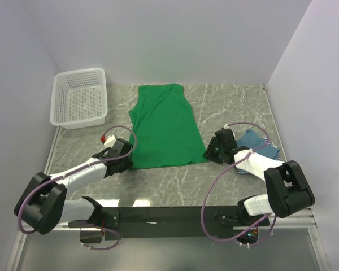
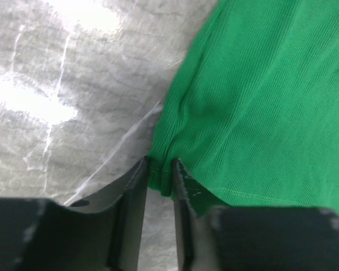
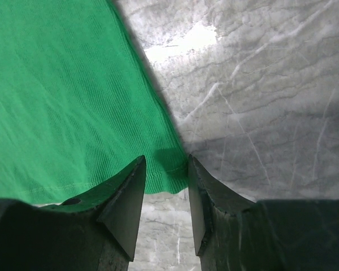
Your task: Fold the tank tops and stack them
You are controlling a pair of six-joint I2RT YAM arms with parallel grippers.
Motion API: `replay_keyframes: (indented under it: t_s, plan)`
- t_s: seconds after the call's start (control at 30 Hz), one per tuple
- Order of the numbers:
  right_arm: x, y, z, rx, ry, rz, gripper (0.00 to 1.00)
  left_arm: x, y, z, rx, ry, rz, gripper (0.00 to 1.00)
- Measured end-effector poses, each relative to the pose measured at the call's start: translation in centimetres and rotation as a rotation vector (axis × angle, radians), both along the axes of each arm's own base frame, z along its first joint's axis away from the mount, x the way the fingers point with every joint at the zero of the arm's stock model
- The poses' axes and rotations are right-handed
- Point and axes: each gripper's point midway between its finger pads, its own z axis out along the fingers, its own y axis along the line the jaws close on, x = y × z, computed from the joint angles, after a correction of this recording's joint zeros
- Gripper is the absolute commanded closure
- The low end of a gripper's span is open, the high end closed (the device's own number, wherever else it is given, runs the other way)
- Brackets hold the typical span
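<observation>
A bright green tank top (image 1: 161,127) lies flat mid-table with its hem toward me. At the hem's left corner, my left gripper (image 1: 127,161) (image 2: 159,164) has its fingers close together and pinches a bunched fold of the green cloth (image 2: 260,101). My right gripper (image 1: 209,152) (image 3: 165,164) stands open at the hem's right corner, one finger over the flat green cloth (image 3: 62,101), the other just past its side edge. Folded at the right, a teal-blue tank top (image 1: 254,138) rests on a striped one (image 1: 271,149). My right arm partly hides both.
A white lattice basket (image 1: 81,71) stands at the back left corner. Pale walls close in the left, back and right sides. The grey marble tabletop (image 1: 231,107) shows bare between the green top and the folded pile.
</observation>
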Motion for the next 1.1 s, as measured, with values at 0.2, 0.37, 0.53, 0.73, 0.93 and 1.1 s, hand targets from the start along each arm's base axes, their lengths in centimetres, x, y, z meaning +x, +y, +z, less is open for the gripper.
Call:
replay_keyframes:
  t_s: [0.2,0.37,0.53,0.73,0.93,1.1]
  plan:
    - [0.0,0.5,-0.2,0.005,0.002,0.002,0.83,0.3,-0.2,-0.1,-0.001,-0.003,0.001,0.89]
    - [0.0,0.6,-0.5,0.005,0.013,-0.006,1.0,0.2,-0.1,0.1,0.0,-0.001,0.001,1.0]
    - [-0.4,-0.7,0.4,-0.019,0.017,-0.027,1.0,-0.2,0.5,2.4,-0.01,-0.027,0.007,0.98]
    - [1.8,-3.0,6.4,0.004,-0.119,-0.092,1.0,1.3,0.4,7.1,-0.059,-0.153,-0.003,0.94]
    - [1.7,-2.7,7.5,0.029,-0.147,-0.063,1.0,0.6,0.3,6.4,-0.068,-0.124,-0.022,0.69]
    - [0.2,-3.0,5.6,0.011,-0.085,-0.061,1.0,-0.9,0.2,4.7,-0.095,-0.088,-0.043,0.74]
